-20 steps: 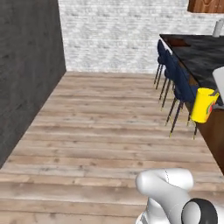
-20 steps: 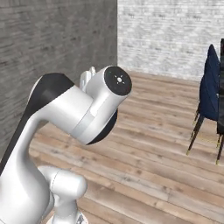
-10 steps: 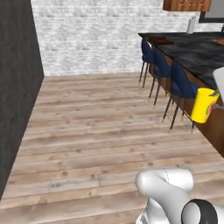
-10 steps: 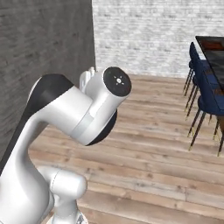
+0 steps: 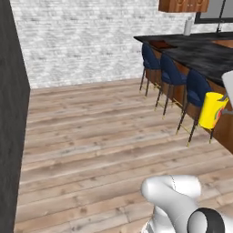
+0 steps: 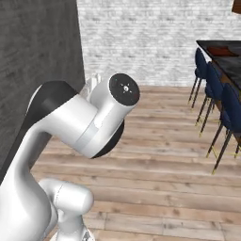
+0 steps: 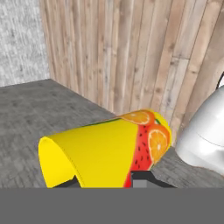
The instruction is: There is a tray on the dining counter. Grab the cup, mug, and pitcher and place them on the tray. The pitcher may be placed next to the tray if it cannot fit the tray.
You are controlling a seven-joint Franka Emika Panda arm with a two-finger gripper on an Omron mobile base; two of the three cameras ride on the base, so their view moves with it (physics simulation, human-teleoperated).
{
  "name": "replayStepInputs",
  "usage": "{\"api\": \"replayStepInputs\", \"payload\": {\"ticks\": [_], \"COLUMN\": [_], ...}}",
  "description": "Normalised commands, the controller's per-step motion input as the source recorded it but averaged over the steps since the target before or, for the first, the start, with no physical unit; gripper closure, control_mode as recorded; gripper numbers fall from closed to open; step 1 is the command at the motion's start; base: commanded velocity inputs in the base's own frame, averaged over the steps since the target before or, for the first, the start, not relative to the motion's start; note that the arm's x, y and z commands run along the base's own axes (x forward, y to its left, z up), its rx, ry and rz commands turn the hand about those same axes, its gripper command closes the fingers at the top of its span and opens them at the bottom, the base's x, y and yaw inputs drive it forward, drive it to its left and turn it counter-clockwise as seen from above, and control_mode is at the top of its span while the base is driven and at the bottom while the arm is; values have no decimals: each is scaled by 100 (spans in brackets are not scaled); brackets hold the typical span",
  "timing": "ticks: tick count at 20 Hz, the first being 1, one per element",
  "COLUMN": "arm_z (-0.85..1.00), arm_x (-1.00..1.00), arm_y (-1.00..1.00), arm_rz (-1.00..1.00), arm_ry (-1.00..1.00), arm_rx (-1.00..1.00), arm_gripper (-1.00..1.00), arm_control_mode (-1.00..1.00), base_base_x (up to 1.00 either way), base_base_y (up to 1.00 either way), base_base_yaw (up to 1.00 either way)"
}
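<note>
The yellow cup [image 5: 212, 110] with its fruit print hangs at the right edge of the left base view, level with the stool seats. In the hand view the cup [image 7: 105, 148] lies sideways across the picture, and my gripper [image 7: 105, 181] is shut on it, with one dark fingertip inside its mouth and the other outside. The dining counter [image 5: 205, 52] of black marble runs along the right. A flat reddish-brown tray [image 5: 163, 44] lies near its far end. The counter [image 6: 228, 59] also shows at the right of the right base view. The mug is out of view.
Three dark blue stools [image 5: 198, 88] line the counter's front, with the nearest stool [image 6: 228, 106] close by. A tall pale grey vessel [image 5: 188, 26] stands at the counter's far end; I cannot tell what it is. A dark wall [image 5: 9, 136] bounds the left. Wood floor [image 5: 91, 136] lies open ahead.
The whole picture has swung: the base has turned, bringing counter and stools further into view. The cup stays in the gripper at the same spot in the left base view.
</note>
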Motion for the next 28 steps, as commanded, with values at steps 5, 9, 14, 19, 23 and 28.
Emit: {"api": "replayStepInputs", "payload": {"ticks": [5,9,14,19,23,28], "arm_z": [0,0,0,0,0,0], "arm_x": [0,0,0,0,0,0], "arm_y": [0,0,0,0,0,0], "arm_rz": [0,0,0,0,0,0], "arm_ry": [0,0,0,0,0,0], "arm_rx": [0,0,0,0,0,0], "arm_gripper": [100,100,100,100,100,100], "arm_control_mode": [100,100,100,100,100,100], "base_base_x": [100,100,100,100,100,100], "base_base_y": [69,62,61,72,75,77], "base_base_yaw": [-23,-26,-25,-24,-25,-25]}}
